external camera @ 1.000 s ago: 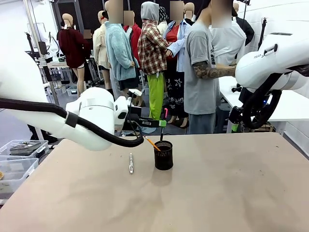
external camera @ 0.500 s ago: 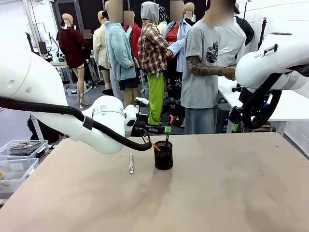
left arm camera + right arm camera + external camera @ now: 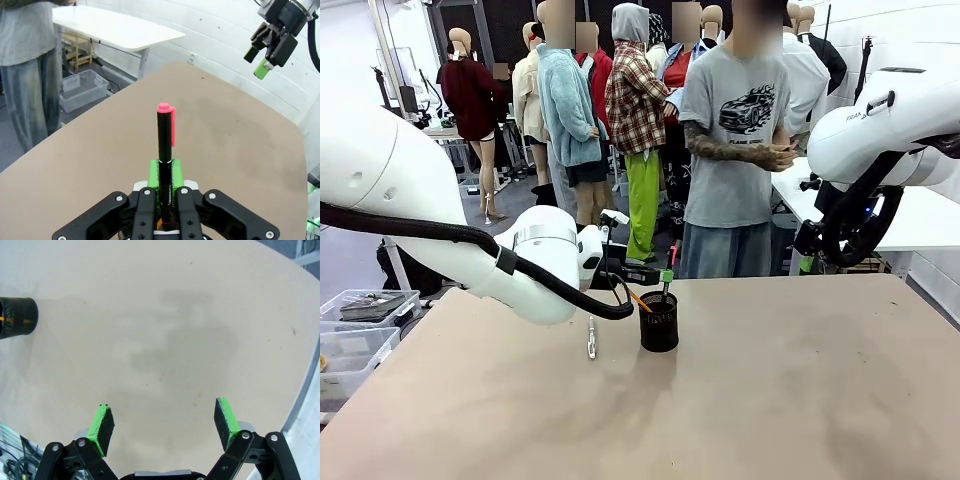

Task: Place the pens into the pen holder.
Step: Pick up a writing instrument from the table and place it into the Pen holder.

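Note:
In the front view my left gripper (image 3: 665,276) hangs just above the black mesh pen holder (image 3: 659,323), shut on the black pen (image 3: 670,258) with the pink end up. The left wrist view shows that pen (image 3: 165,150) upright between my green pads (image 3: 154,170). An orange-yellow pencil (image 3: 637,298) leans out of the holder's left side. On the table left of the holder lies the silver-white pen (image 3: 591,338). My right gripper (image 3: 165,422) is open above bare table, far from the holder (image 3: 17,317), and also appears raised at the right (image 3: 270,42).
A person (image 3: 735,150) stands at the far edge of the table, hands together. Clear plastic bins (image 3: 360,335) sit off the table's left side. A white table (image 3: 115,30) stands beyond the far right. The tabletop (image 3: 800,390) right of the holder is bare.
My left gripper has come down and slightly right with the black pen, closer over the holder. The person has turned to face the table. The right arm has not moved.

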You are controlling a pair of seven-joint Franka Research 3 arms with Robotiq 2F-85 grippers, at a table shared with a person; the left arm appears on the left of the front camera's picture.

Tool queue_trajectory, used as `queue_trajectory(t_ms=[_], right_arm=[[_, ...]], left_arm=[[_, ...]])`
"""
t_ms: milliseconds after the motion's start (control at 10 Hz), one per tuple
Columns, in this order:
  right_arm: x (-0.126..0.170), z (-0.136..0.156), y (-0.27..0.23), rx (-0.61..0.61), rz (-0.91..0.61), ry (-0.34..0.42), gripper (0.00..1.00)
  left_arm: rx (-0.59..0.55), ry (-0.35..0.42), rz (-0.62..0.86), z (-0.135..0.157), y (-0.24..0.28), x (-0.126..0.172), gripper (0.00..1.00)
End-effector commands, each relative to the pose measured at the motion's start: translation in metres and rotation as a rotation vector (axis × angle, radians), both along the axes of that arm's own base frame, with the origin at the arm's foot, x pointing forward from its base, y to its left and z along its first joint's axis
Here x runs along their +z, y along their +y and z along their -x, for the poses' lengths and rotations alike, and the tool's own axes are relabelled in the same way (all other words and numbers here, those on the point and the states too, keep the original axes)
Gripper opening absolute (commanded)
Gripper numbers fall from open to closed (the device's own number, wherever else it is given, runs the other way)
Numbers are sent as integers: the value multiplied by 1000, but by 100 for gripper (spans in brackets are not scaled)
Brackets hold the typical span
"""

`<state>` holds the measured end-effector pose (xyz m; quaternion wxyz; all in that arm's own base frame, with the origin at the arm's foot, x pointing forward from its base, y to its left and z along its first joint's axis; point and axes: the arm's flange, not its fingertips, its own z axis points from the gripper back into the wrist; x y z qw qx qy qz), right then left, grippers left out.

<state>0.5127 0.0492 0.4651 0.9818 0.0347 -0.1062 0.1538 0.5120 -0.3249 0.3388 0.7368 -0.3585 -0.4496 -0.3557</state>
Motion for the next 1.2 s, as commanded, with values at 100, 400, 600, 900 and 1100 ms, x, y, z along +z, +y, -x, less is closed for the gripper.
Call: queue_trajectory(t_ms=[100, 400, 600, 900, 1100], right_arm=[[-1, -1, -1, 10, 0, -10, 100], [-1, -1, -1, 10, 0, -10, 100], [-1, -1, -1, 10, 0, -10, 100], [-1, -1, -1, 10, 0, -10, 100], [-1, -1, -1, 10, 0, -10, 100]], left_arm=[[-9, -46, -15, 11, 1, -13, 0], [-22, -48, -24, 13, 4, -16, 23], [-24, -52, -26, 16, 5, -15, 58], [-27, -92, 25, 26, 7, 5, 58], [0, -186, 69, 38, 24, 41, 58]])
